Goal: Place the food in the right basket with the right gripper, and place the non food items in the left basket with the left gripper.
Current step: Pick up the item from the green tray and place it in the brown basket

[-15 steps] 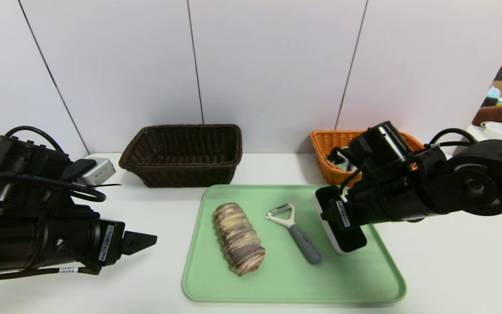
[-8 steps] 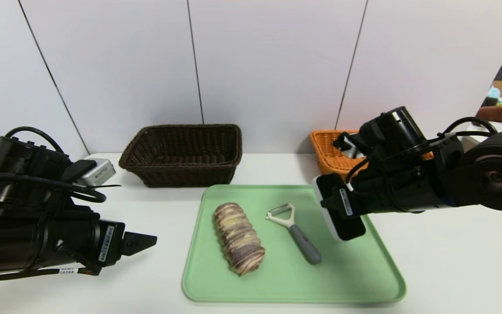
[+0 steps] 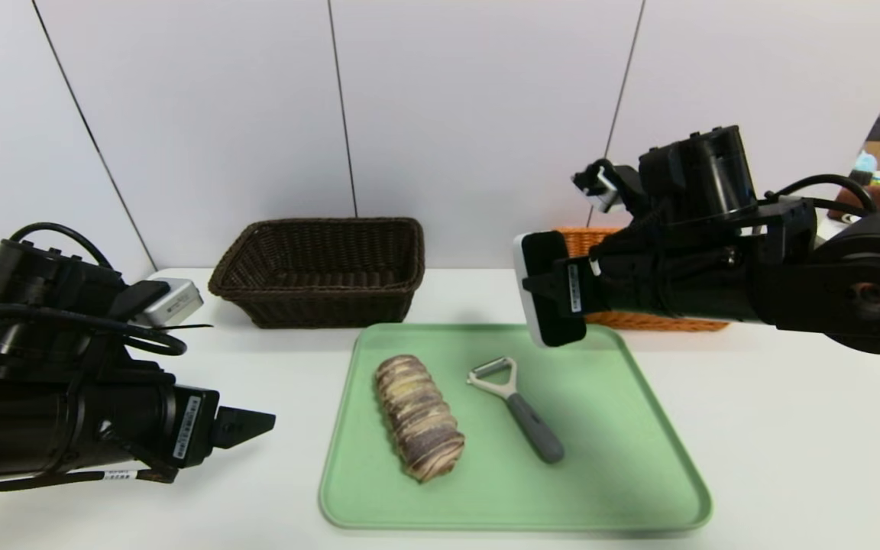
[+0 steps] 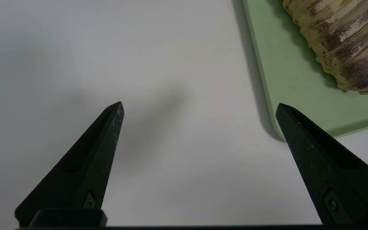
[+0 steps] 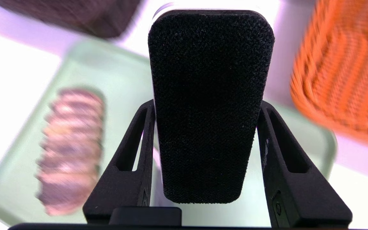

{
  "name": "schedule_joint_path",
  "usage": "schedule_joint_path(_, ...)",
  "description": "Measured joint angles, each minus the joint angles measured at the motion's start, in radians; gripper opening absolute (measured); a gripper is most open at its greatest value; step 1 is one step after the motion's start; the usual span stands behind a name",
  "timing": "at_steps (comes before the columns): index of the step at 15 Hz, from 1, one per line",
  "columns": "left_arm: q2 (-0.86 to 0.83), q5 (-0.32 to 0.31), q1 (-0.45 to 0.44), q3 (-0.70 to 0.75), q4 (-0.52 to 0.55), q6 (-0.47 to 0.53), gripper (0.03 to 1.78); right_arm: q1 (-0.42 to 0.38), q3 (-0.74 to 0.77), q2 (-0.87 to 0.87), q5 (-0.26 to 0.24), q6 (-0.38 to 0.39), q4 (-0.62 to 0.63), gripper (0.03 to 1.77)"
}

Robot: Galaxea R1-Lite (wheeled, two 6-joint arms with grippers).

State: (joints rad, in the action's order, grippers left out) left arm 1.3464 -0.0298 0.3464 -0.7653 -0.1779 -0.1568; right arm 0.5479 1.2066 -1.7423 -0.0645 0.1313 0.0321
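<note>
Brush (image 3: 554,289) looks light and stiff with a soft pad, so gripping its sides seems right, and right tool (image 5: 208,103) is clamped there.

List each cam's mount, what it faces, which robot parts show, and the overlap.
Head: on the head, forward and down at the tray; both arms show.
Left wrist: on the left arm, facing tabletop and tray corner; open left pincer shows.
Right wrist: on the right arm, facing the black-padded brush gripped in the right pincer, tray beyond.
Head and right wrist share brush, roll, tray and both baskets.
</note>
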Motion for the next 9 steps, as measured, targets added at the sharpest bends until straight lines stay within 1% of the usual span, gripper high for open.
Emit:
schedule_joint_path(3,0.003,-0.001,0.000,0.001,0.000,-0.001,1.69,0.016,0.091,-0.040,0.008,0.000,0.039,0.92)
schedule_joint_path(7,0.003,-0.001,0.000,0.006,0.000,-0.002,1.69,0.058,0.237,-0.107,0.011,-0.004,0.049,0.92)
schedule_joint_path(9,0.003,0.000,0.000,0.008,0.000,-0.003,1.69,0.079,0.318,-0.157,0.021,-0.007,0.062,0.92)
